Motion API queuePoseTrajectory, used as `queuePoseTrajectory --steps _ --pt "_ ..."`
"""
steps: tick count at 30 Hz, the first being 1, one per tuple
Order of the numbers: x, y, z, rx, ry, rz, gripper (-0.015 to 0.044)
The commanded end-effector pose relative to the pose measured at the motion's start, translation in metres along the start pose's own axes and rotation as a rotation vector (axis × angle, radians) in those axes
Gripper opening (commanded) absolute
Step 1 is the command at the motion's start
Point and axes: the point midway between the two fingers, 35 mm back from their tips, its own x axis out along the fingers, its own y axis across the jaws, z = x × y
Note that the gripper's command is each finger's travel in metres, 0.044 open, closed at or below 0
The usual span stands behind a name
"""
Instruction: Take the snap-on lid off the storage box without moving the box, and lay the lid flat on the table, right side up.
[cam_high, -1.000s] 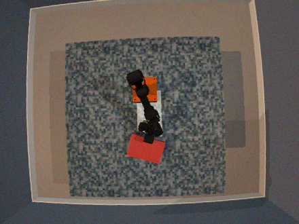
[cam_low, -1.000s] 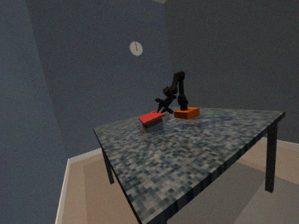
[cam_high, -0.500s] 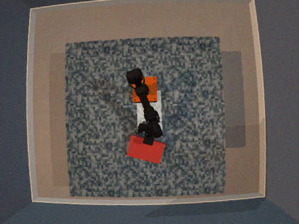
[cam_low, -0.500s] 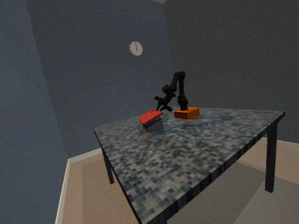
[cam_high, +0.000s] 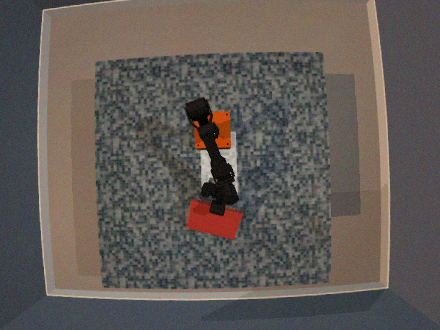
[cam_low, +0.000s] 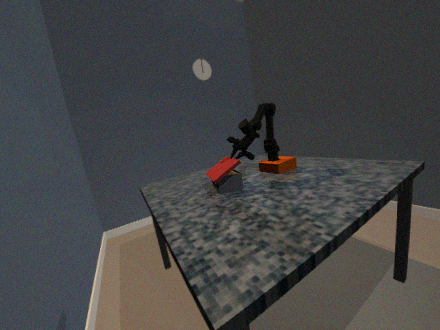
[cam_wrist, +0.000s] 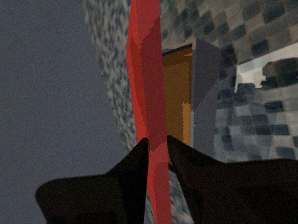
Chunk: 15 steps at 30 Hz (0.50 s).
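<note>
The red lid (cam_high: 215, 222) (cam_low: 223, 169) (cam_wrist: 147, 75) is tilted steeply over the grey storage box (cam_low: 231, 183) (cam_wrist: 204, 75). Its edge nearest the arm is raised, and its far edge is low at the box's far side, where contact is hard to tell. The box stands on the table, with its orange-brown inside partly showing through the gap in the wrist view. My gripper (cam_high: 217, 208) (cam_low: 232, 157) (cam_wrist: 156, 140) is shut on the lid's raised edge, one finger on each side. In the top view the lid hides the box.
The arm's base stands on an orange block (cam_high: 223, 122) (cam_low: 276, 165) behind the box. A white rectangle (cam_high: 210, 162) lies on the speckled table (cam_high: 145, 240) (cam_low: 300, 220) between the block and the box, under the arm. The table's edges drop to the floor.
</note>
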Motion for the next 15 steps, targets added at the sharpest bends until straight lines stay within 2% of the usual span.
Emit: queuePoseTrajectory --steps 1,15 --pt "-0.003 0.013 -0.001 0.006 0.007 0.020 0.0000" --pt "-0.008 0.034 -0.001 0.006 0.007 0.021 0.0000"
